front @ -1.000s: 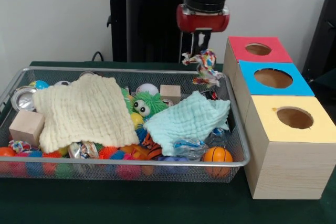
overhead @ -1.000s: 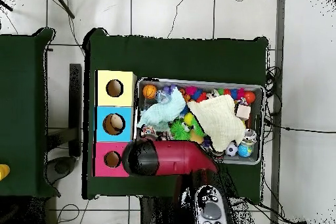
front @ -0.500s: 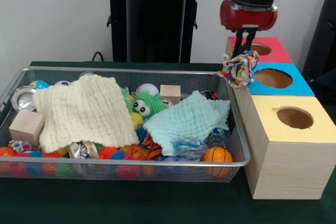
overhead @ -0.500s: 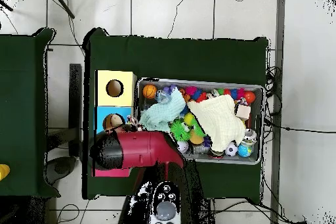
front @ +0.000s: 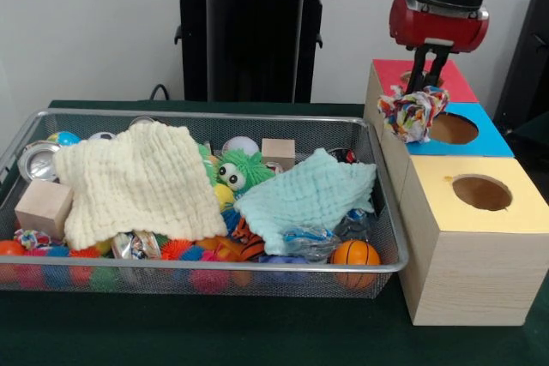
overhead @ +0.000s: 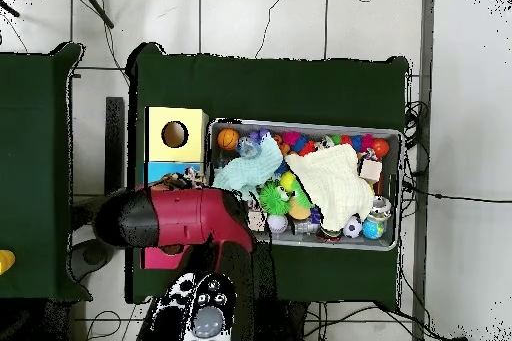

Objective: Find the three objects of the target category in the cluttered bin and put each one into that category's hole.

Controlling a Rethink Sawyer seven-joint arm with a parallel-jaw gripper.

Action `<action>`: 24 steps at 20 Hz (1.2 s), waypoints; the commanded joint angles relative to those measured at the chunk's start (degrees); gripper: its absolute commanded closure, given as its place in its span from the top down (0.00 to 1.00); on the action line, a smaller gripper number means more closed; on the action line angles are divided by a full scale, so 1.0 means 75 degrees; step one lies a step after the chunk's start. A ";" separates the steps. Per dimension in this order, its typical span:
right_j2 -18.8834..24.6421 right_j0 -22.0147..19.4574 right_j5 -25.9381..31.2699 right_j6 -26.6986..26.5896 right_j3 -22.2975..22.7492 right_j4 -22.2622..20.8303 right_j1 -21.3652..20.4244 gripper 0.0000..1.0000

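My gripper (front: 425, 83) is shut on a multicoloured knotted rope toy (front: 413, 112), which hangs over the near-left edge of the blue box (front: 450, 129), beside its round hole. The red box (front: 422, 80) stands behind it and the yellow box (front: 483, 195) in front, each with a hole on top. In the overhead view the red arm (overhead: 185, 219) covers the blue and red boxes; only the yellow box (overhead: 175, 134) shows whole. The wire bin (front: 283, 270) lies left of the boxes, full of toys.
Inside the bin a cream cloth (front: 137, 181) and a mint cloth (front: 309, 195) cover much of the clutter. Around them show a green furry toy (front: 239, 171), an orange ball (front: 355, 254), wooden blocks (front: 43, 206), spiky balls and a tin (front: 37, 160).
The arm has carried the rope toy from above the bin's far right corner sideways to the blue box, and a little higher. The bin's contents have not moved.
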 commanded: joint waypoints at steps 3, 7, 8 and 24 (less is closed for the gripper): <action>-0.0463 0.0209 0.0961 0.2324 -0.1001 0.0428 0.0696 0.00; -0.0591 0.0370 0.1117 0.2534 -0.1214 0.0481 0.0777 0.00; -0.0640 0.0447 0.1202 0.2612 -0.1327 0.0500 0.0825 0.00; -0.1425 0.1479 0.1998 0.3942 -0.2239 0.1099 0.1388 0.00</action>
